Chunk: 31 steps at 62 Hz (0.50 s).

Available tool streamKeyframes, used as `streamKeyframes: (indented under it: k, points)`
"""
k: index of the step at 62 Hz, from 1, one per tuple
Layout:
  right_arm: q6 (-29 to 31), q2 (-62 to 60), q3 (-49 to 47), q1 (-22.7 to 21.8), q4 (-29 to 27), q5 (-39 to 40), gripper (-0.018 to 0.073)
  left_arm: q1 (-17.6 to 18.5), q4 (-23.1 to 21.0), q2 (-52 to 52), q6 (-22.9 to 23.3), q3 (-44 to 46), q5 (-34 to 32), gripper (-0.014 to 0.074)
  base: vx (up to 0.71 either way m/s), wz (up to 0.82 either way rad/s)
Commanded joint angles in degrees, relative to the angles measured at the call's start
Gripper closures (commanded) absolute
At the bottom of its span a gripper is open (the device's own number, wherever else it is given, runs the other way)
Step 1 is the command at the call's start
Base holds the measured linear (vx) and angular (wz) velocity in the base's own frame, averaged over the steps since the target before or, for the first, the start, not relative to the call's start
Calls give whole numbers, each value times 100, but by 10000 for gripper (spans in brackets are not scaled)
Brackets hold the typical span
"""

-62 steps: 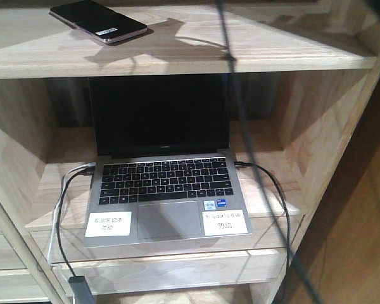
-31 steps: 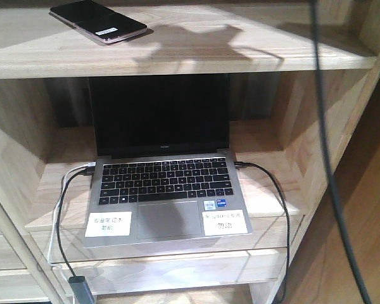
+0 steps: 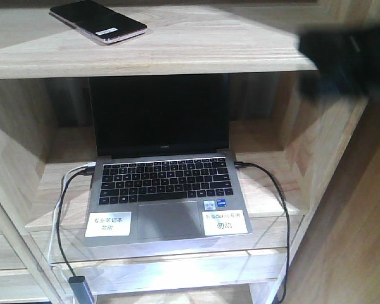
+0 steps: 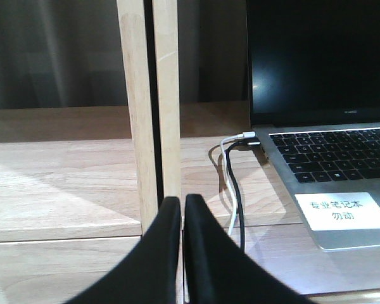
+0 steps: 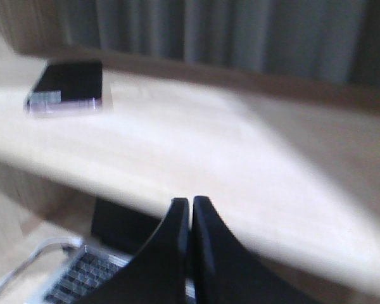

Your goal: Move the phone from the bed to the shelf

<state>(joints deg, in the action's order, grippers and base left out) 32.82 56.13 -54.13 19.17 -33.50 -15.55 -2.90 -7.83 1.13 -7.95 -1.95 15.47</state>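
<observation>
**A:** On the top board of the shelf [image 3: 196, 47], far left: the phone [image 3: 98, 21] lies flat, screen up, white sticker toward the near end. No gripper touching it. Bed not in any view.

**B:** So the placing looks done?

**A:** My reading, yes. Phone sits wholly on the board, slightly angled, set back from the front edge. What seems left is getting the arms away cleanly.

**B:** Grippers?

**A:** Left gripper [image 4: 182, 209]: black fingers [image 4: 168, 218] pressed together, only a hairline between them, nothing held. It sits low, just in front of a wooden upright [image 4: 149, 107], with the laptop [image 4: 329, 126] off to its right and the cables [image 4: 233, 177] close by. Right gripper [image 5: 190, 212]: fingers likewise closed on nothing. That view is blurred, but the phone [image 5: 66, 85] shows well apart from it, up and to the left.

**B:** Dark blur at the right in the front view?

**A:** Part of an arm close to the lens [image 3: 348, 54]. Smeared, but it's the right gripper.

**B:** Advice for the retreat?

**A:** Pull the right arm back and away from the board, not sideways across it, so nothing sweeps toward the phone. Left arm: back straight out, keeping off the upright and the two cables by the laptop's port. Snagging those could drag the laptop. Keep both slow near the front edge.
</observation>
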Motion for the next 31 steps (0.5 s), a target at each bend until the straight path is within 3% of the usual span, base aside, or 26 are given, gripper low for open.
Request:
streamKeyframes:
  k: [1, 31]
  points:
    - [68, -551, 396, -25, -86, 497, 564, 32, -54, 28, 22, -15, -388, 596, 0, 0]
    - [63, -2950, 2696, -25, -137, 527, 564, 32, -54, 28, 22, -15, -388, 596, 0, 0]
